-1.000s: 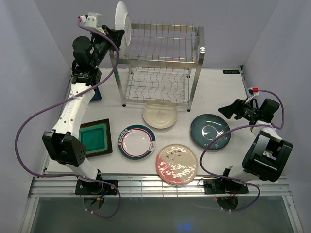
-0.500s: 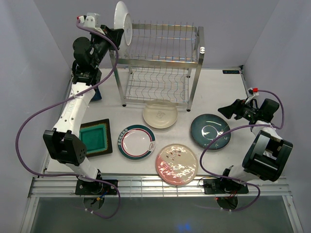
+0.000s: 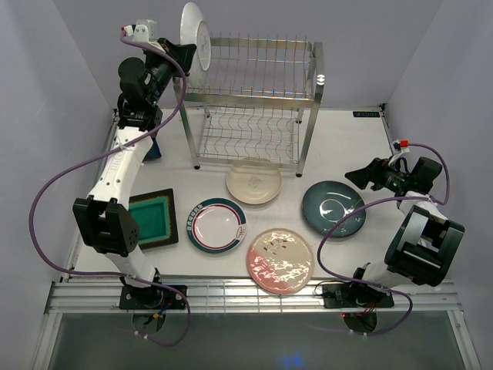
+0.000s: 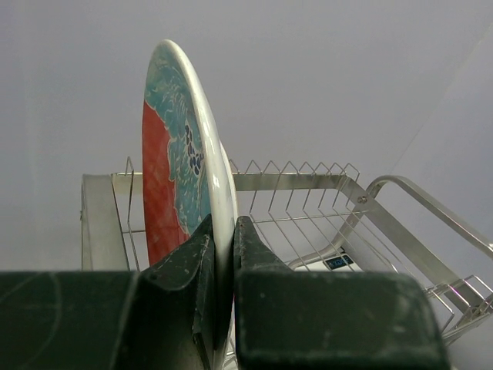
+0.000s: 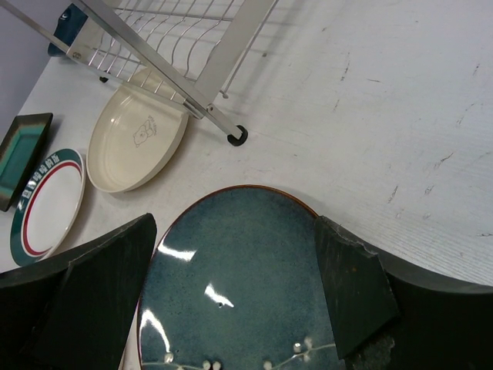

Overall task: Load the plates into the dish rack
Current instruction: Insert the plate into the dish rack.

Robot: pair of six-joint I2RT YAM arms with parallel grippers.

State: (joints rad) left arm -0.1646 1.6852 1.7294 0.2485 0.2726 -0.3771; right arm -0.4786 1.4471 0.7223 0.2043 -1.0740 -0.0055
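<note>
My left gripper (image 3: 186, 55) is shut on the lower rim of a red-teal patterned plate (image 3: 194, 32), holding it upright on edge at the left end of the dish rack's (image 3: 258, 96) top tier. In the left wrist view the plate (image 4: 179, 154) rises between my fingers (image 4: 189, 258), with the rack's wires (image 4: 308, 200) behind it. My right gripper (image 3: 357, 176) hangs open just above the far right edge of the dark teal plate (image 3: 333, 209), its fingers (image 5: 350, 289) spread to either side of that plate (image 5: 239, 293).
On the table lie a cream plate (image 3: 253, 182), a white plate with a green-red rim (image 3: 216, 223), a pink speckled plate (image 3: 280, 260) and a square green plate (image 3: 152, 218). A small dark blue dish (image 3: 155, 151) sits behind the left arm. The rack's front right leg (image 5: 231, 131) stands near the teal plate.
The left arm's elbow has shifted slightly to the right while the patterned plate stays at the rack's left end. The right arm has not moved.
</note>
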